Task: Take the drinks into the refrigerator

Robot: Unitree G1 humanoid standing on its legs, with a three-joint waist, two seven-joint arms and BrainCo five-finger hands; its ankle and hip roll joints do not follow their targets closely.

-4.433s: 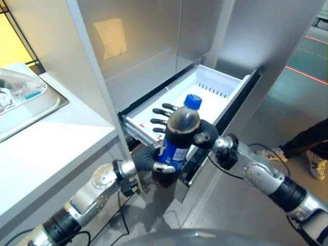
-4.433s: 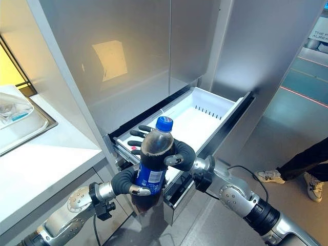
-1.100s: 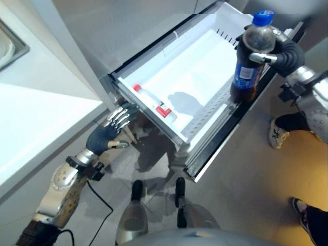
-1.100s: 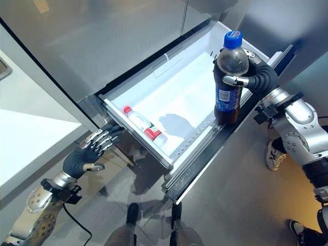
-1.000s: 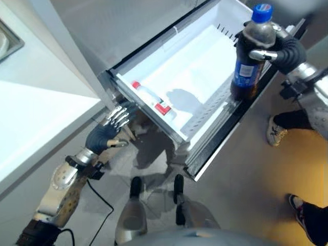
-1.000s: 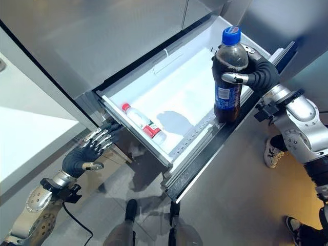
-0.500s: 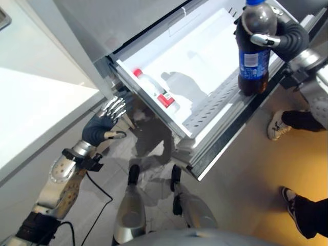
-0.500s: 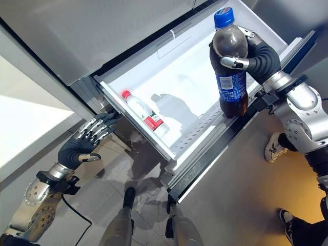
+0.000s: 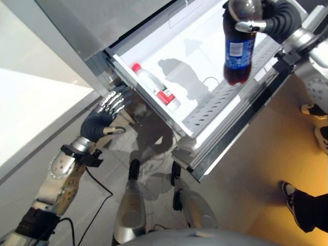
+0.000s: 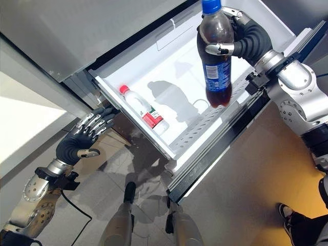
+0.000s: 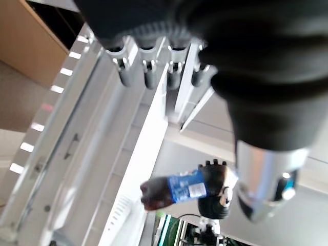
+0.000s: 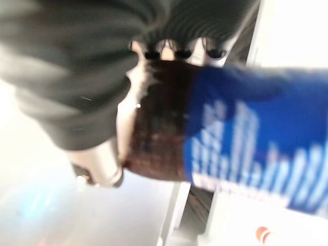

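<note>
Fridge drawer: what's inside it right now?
One small bottle with a red cap and red label lies inside the white drawer, near its left wall. The right robot hand holds the cola bottle above the drawer, covering part of the floor.

Kitchen-like showroom: steel refrigerator (image 10: 102, 25) with pulled-out drawer (image 10: 169, 102), white counter (image 9: 31, 102) alongside.

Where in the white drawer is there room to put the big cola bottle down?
The drawer floor is bare across its middle and far end, between the small bottle lying along the near-left wall and the slotted right edge. The cola bottle, held upright by the right hand, hangs over that right edge. Only the small bottle's strip is taken. The left hand is open outside the drawer.
</note>
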